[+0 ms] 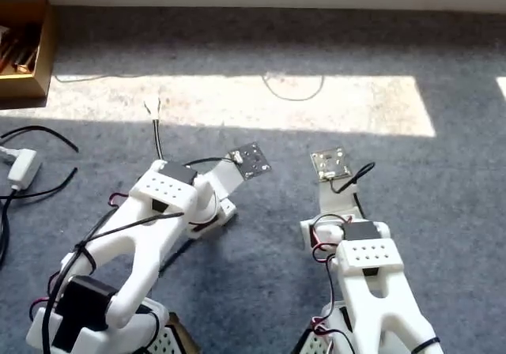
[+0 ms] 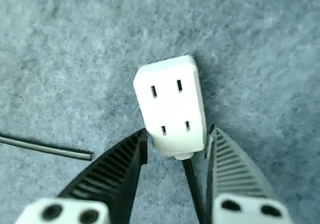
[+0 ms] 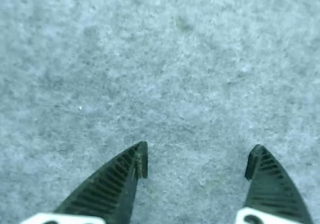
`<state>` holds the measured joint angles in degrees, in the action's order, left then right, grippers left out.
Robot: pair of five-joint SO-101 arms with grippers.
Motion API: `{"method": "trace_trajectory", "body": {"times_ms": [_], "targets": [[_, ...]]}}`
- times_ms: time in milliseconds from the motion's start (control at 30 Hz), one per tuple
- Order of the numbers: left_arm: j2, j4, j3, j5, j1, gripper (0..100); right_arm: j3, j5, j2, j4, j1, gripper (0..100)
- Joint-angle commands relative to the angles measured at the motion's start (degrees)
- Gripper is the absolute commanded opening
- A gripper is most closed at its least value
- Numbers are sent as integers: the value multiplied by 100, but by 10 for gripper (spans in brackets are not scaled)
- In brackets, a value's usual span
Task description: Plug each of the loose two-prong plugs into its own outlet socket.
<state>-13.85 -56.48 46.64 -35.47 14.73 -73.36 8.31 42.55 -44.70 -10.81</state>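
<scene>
A white outlet block (image 2: 172,104) with two pairs of slots lies on the grey carpet, and a black cord (image 2: 192,184) leaves its near end. My left gripper (image 2: 177,141) straddles that near end, its dark fingers (image 2: 130,159) lying against the block's two sides. My right gripper (image 3: 200,159) hangs open over bare carpet with nothing between its fingers. In the high view a white plug (image 1: 24,167) on black cables lies at the far left of the carpet, away from both arms.
A thin grey wire end (image 2: 47,150) lies on the carpet near the block. In the high view a thin lead (image 1: 156,129) runs ahead of the left arm, a wire loop (image 1: 292,92) lies in the sunlit strip, and a wooden box (image 1: 28,50) stands at back left.
</scene>
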Motion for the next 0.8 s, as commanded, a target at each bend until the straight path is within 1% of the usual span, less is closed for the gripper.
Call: {"method": "trace_trajectory", "body": {"times_ms": [0,67,133,300,333,400,467,567,667,767], "targets": [[-22,97,-4,-202,40,29,22,53,127,75,-48,311],[-22,44,48,-501,127,28,22,53,127,75,-48,311],[-22,0,154,-536,224,28,22,53,127,75,-48,311],[-22,-44,251,-563,215,24,22,53,127,75,-48,311],[-22,-141,286,-686,215,23,22,53,119,75,-48,311],[-31,-536,303,-1398,163,4,22,53,110,75,-48,311],[-75,-1011,303,-1934,-31,5,22,53,110,75,-48,311],[-75,-1442,295,-2189,-374,5,22,53,110,75,-48,311],[-75,-1679,303,-2462,-716,5,22,53,119,75,-48,311],[-75,-1732,303,-2629,-963,5,22,53,119,75,-57,311]]}}
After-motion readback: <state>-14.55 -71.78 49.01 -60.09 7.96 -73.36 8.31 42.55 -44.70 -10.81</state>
